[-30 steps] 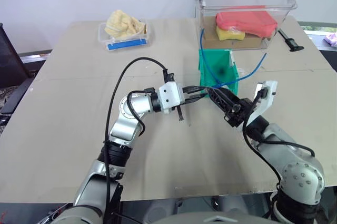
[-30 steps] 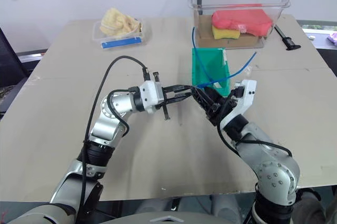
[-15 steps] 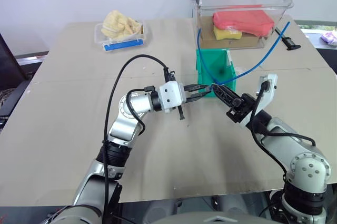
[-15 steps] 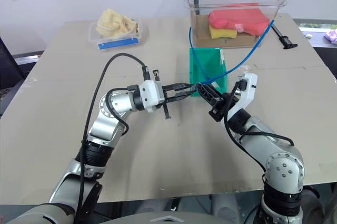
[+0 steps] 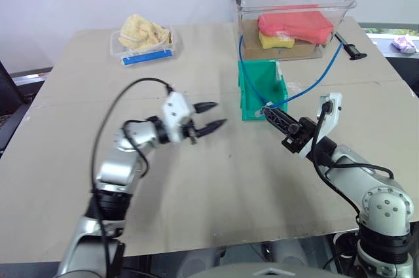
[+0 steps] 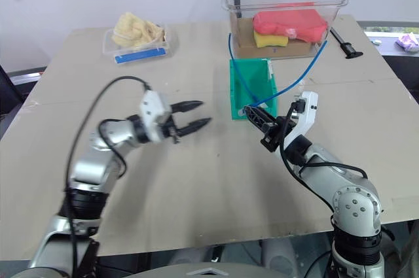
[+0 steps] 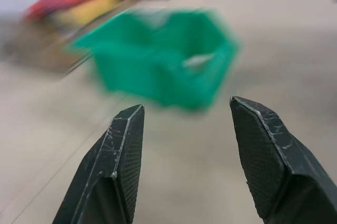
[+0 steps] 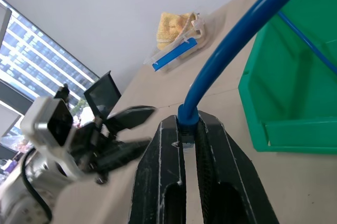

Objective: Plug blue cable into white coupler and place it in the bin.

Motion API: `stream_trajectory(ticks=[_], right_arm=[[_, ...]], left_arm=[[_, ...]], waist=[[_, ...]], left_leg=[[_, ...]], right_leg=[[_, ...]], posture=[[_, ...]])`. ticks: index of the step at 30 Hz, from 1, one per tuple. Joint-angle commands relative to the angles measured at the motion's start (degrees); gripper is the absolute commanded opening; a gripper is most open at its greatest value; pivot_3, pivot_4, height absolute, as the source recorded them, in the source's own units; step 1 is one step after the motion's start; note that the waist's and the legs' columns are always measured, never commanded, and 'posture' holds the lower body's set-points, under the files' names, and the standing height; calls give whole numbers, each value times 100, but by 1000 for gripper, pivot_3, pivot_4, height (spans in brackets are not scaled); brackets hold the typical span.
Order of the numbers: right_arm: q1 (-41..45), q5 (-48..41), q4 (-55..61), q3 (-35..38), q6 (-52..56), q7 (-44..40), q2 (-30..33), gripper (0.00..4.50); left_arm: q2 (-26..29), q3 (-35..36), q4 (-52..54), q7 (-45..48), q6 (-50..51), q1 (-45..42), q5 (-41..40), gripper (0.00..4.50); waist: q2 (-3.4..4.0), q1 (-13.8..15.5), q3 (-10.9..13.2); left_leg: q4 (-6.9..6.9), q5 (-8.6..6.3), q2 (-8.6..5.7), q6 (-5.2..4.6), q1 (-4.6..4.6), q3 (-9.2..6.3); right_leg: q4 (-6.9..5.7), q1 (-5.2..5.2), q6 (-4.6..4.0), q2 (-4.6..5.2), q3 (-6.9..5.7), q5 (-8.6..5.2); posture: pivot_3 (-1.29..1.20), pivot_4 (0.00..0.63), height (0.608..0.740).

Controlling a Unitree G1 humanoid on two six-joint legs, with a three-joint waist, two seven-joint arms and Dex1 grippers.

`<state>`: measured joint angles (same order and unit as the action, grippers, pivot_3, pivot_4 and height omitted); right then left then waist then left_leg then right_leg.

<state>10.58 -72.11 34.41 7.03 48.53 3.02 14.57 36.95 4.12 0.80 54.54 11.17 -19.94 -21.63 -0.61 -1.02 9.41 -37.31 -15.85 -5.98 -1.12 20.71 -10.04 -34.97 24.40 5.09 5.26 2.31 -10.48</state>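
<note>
Blue cable [image 5: 313, 80] runs from the closed right gripper [image 5: 267, 111], which clamps one end of it just at the near edge of the green bin [image 5: 262, 90]. From there it arcs up to the right, toward the far edge of the table beside the big clear tub [image 5: 292, 4]; another stretch curves down along the bin's left wall. In the right wrist view the cord [image 8: 239, 42] rises straight out from between the pressed fingers [image 8: 167, 153]. A small white coupler can be made out at its end there.

Going by size: the tan table [image 5: 196, 180] fills the scene, a seam crossing it, with a pale wall behind. The tub at the far right holds a red pad, a yellow sponge and a brown box. The bin stands in the middle, just near of the tub. A shallow clear tray [image 5: 145, 42] at the far left holds yellowish crumpled stuff and carries a blue label, its writing too small to read. A small black tool [image 5: 349, 50] lies at the far right.

The left gripper [image 5: 211, 114] hovers left of the bin, fingers spread, holding nothing.
</note>
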Motion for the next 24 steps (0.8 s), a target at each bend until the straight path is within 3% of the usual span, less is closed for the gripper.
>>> stream_trajectory(ticks=[1, 5, 10, 24], right_arm=[[22, 40, 26, -80, -144, -224, 75, 0], [24, 122, -76, -170, -167, -379, 125, 0], [39, 232, -122, -234, -193, -496, 155, 0], [-138, 269, 100, -184, -259, -422, 281, 0]], left_arm=[[635, 666, -458, 330, 221, 174, -214, 2580], [1318, 835, -1327, 920, -54, 310, -28, 2580], [1637, 626, -2566, 1358, -782, 11, 422, 2580], [1353, -135, -4801, 1937, -2375, -1227, 1367, 2580]], waist=[[0, 4, 0], [2, -4, 1], [0, 35, 0], [-4, 8, -2]], left_leg=[[0, 0, 3, 0, 0, 3], [6, -2, 13, 3, 2, 16], [8, -2, 15, 4, 4, 16], [8, -1, 17, 8, 8, 19]], right_leg=[[1, 0, -1, -3, 1, 1], [2, 13, -10, -17, 13, 6], [3, 18, -15, -17, 11, 10], [1, 23, -25, -17, 16, 17]], posture=[[0, 150, 740], [0, 150, 740], [0, 150, 740], [0, 150, 740]])
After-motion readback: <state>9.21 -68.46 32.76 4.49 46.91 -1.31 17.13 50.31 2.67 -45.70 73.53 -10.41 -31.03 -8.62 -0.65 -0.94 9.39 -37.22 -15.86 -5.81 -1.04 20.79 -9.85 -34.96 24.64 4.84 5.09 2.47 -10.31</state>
